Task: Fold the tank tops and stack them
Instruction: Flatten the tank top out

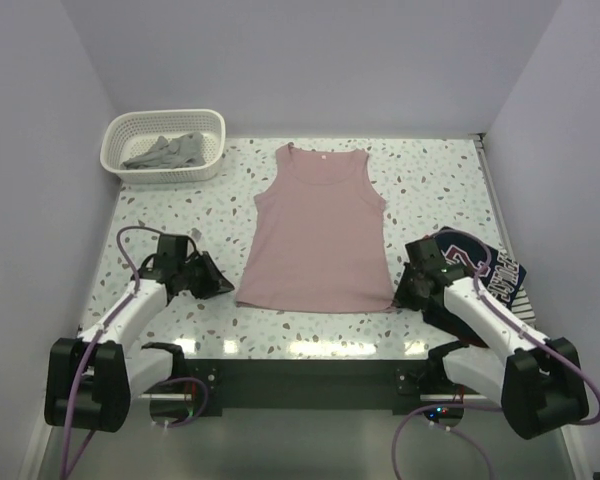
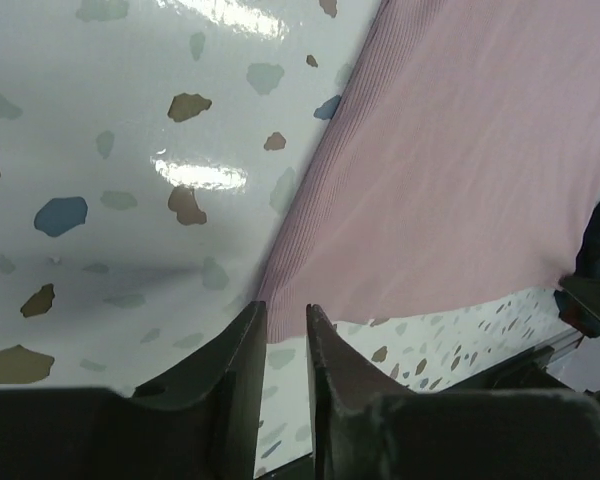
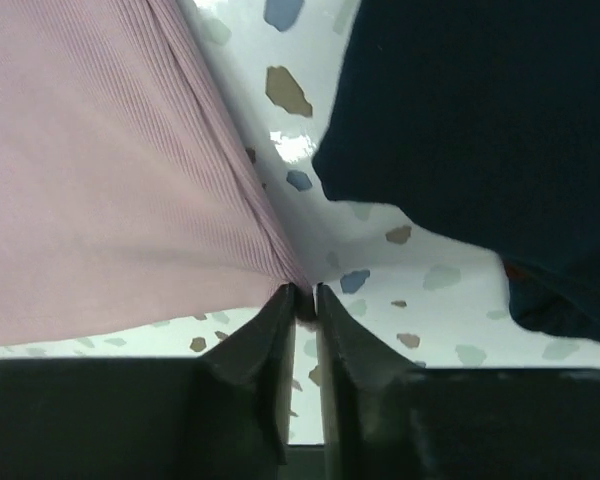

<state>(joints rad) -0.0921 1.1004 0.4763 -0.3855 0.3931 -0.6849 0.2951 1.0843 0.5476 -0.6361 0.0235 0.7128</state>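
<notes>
The dusty pink tank top point(image 1: 315, 230) lies flat in the middle of the table, neck away from me. My left gripper point(image 1: 225, 288) is at its near left hem corner, jaws narrowly open with the corner point(image 2: 280, 290) at the fingertips; the left gripper point(image 2: 285, 310) shows table between its fingers. My right gripper point(image 1: 400, 295) is narrowly open at the near right hem corner; the right wrist view shows pink cloth at the right gripper's fingertips. The navy tank top point(image 1: 490, 265) lies crumpled at the right, beside the right arm point(image 3: 480, 110). The grey tank top point(image 1: 165, 152) lies in the basket.
The white lattice basket point(image 1: 163, 115) stands at the back left corner. White walls close in the table on the left, back and right. The table's dark front edge point(image 1: 300, 370) runs between the arm bases.
</notes>
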